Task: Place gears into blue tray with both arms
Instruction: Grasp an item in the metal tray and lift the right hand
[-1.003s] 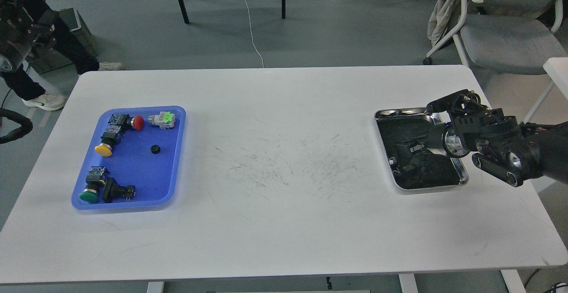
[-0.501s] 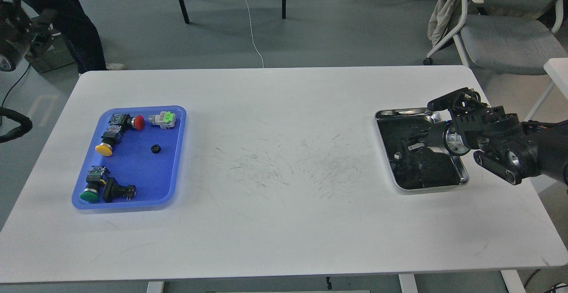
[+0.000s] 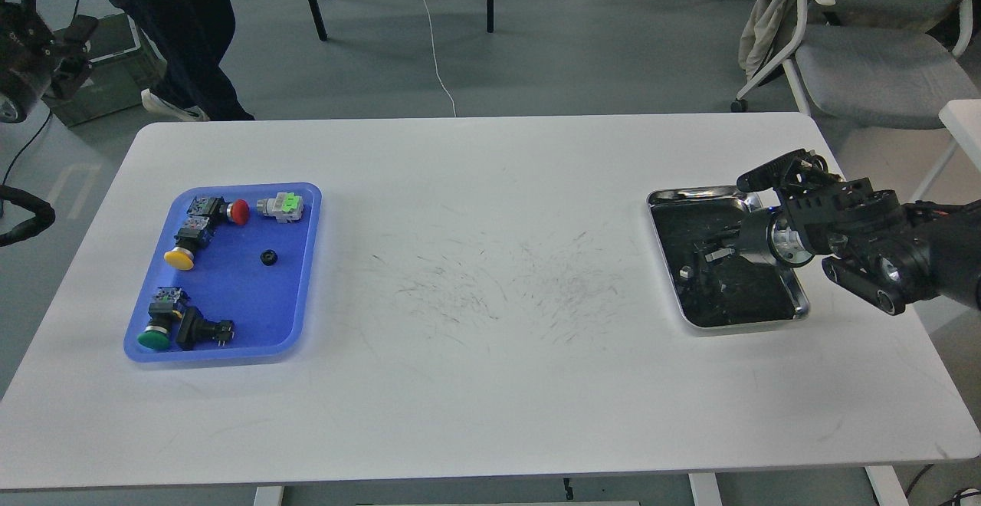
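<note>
The blue tray (image 3: pixel 300 276) lies at the table's left. On it rests one small black gear (image 3: pixel 268 257), alone in the bare middle, among several coloured push-button switches. My right arm comes in from the right, and its gripper (image 3: pixel 709 253) reaches low over the steel tray (image 3: pixel 797 308). Its dark fingers blend with the tray's dark inside, so their spacing is unclear. I cannot make out any gears in the steel tray. My left arm (image 3: pixel 27 54) is raised off the table at the far upper left, and its gripper end is dark and unclear.
Red (image 3: pixel 238 211), yellow (image 3: pixel 178 259) and green (image 3: pixel 155 337) capped switches lie in the blue tray. A person's legs (image 3: pixel 188 31) stand beyond the table's far left corner. A chair (image 3: pixel 866 69) is at the back right.
My right gripper has shifted slightly toward the far side within the steel tray. The person behind the table has stepped to the right. The gear in the blue tray has not moved.
</note>
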You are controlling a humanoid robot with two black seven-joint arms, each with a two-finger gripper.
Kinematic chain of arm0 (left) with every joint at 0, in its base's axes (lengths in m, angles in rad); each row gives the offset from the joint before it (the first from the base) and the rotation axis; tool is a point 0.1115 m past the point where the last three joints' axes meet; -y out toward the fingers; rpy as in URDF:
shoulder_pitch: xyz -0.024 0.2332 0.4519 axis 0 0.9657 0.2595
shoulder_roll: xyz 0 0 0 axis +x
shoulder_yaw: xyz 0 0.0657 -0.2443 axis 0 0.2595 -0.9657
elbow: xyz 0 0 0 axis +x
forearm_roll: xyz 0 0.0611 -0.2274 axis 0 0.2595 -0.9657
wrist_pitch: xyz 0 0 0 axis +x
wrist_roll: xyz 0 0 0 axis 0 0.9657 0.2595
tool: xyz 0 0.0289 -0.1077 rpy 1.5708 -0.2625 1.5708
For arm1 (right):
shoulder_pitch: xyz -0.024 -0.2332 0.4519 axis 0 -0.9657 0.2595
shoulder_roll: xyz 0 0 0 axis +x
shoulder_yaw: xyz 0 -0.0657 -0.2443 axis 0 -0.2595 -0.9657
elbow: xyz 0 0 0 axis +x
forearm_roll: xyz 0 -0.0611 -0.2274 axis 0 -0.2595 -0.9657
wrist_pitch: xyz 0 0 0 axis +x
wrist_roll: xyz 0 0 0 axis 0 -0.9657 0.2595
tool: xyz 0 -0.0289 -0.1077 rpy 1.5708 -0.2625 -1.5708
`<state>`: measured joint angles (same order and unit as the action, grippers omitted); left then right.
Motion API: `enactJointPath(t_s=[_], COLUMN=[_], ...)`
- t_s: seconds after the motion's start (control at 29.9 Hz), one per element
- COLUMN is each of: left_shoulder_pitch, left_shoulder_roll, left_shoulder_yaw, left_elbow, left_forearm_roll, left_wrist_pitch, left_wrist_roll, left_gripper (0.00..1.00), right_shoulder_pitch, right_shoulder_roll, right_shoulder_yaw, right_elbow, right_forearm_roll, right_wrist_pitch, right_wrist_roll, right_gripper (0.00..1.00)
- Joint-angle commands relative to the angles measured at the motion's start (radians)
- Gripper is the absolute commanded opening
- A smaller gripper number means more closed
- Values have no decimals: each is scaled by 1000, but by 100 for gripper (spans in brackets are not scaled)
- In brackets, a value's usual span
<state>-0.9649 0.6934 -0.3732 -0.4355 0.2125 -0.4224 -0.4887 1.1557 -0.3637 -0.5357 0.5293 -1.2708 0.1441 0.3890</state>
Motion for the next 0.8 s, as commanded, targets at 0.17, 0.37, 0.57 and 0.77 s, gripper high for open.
enactJointPath(t_s=[0.17, 0.37, 0.57, 0.77], left_shoulder_pitch=[-5, -6, -6, -6], left_shoulder_roll=[5, 14, 44, 58], left_shoulder_yaw=[-1, -6, -15, -27], left_elbow=[0, 0, -6, -9], left_forearm_roll=[-1, -2, -2, -4], left_wrist_pitch=[-1, -3, -4, -7], left_wrist_roll=[0, 0, 0, 0], left_gripper=[98, 98, 98, 98], right_shoulder_pitch=[97, 145, 176, 168], right_shoulder_roll=[93, 310, 364, 364], right_shoulder_yaw=[10, 8, -3, -4], right_elbow=[-130, -253, -360, -243], right_forearm_roll=[2, 2, 1, 1], right_wrist_pitch=[-118, -241, -302, -372], right_wrist_roll=[-2, -4, -6, -12], right_gripper=[1, 1, 1, 1])
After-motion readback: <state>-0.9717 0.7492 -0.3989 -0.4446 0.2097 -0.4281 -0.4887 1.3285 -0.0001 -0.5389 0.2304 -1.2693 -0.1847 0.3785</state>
